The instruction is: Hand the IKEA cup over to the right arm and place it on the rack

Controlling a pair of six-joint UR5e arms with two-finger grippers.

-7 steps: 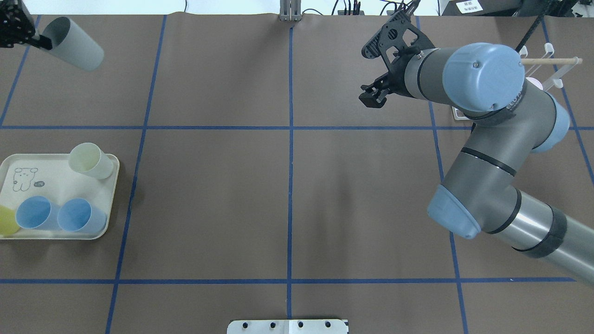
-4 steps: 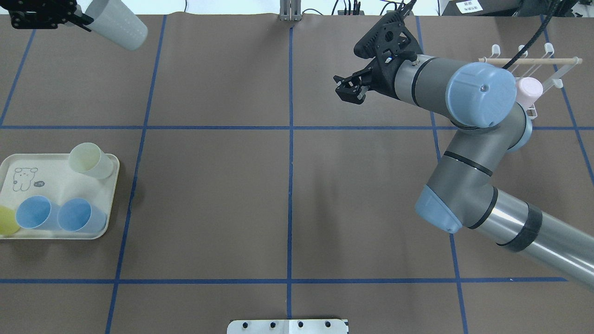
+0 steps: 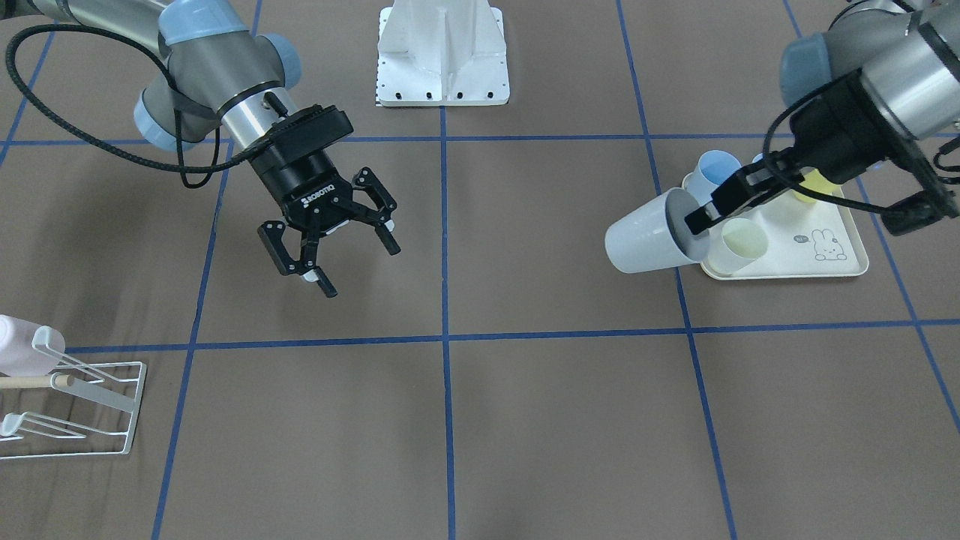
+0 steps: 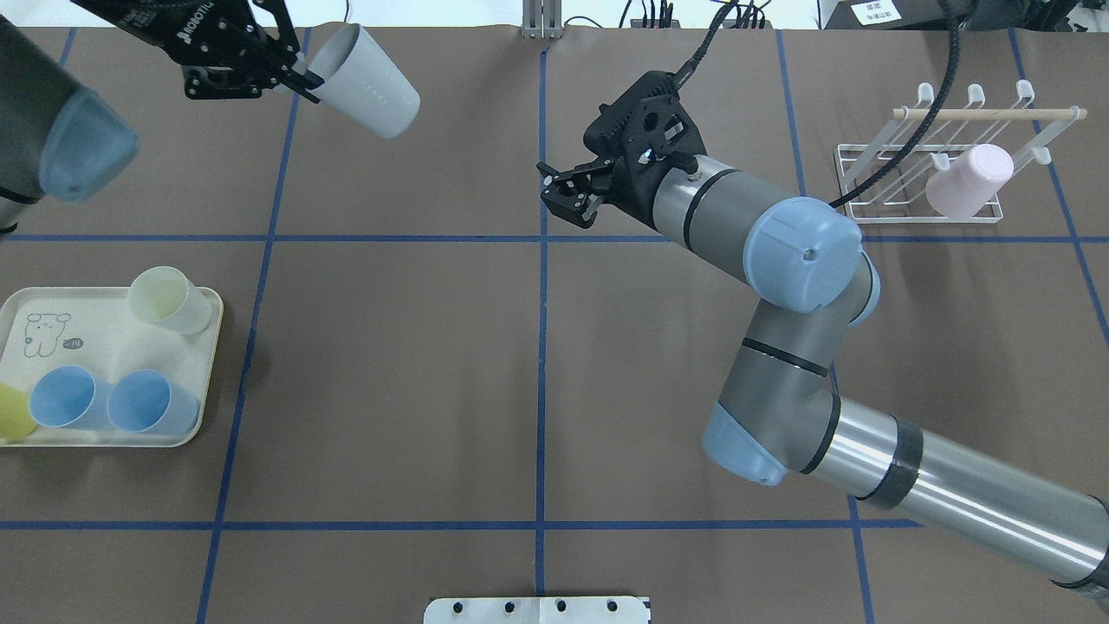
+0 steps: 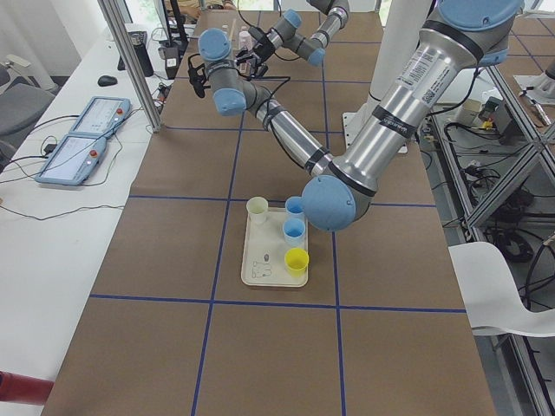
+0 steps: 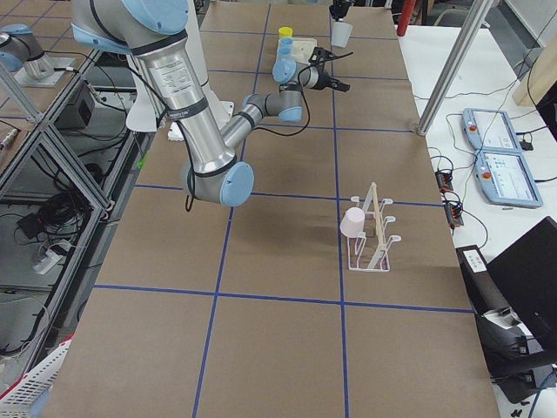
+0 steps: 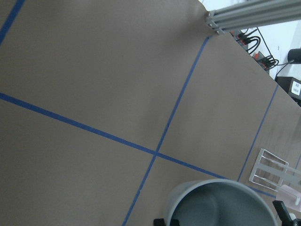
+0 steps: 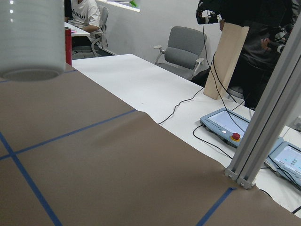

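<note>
Brown table (image 3: pixel 525 420) | left hand (image 3: pixel 696 221) clamps cup (image 3: pixel 641 244) by rim | right hand (image 3: pixel 361 271) wide, well apart

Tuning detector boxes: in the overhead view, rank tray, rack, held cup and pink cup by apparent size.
1-2. tray and rack: alike.
3. held cup, raised nearer the camera, so unsure.
4. pink cup.

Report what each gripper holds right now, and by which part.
The left gripper pinches the pale grey cup at its rim, mouth toward the gripper. The right gripper is open and holds nothing.
</note>
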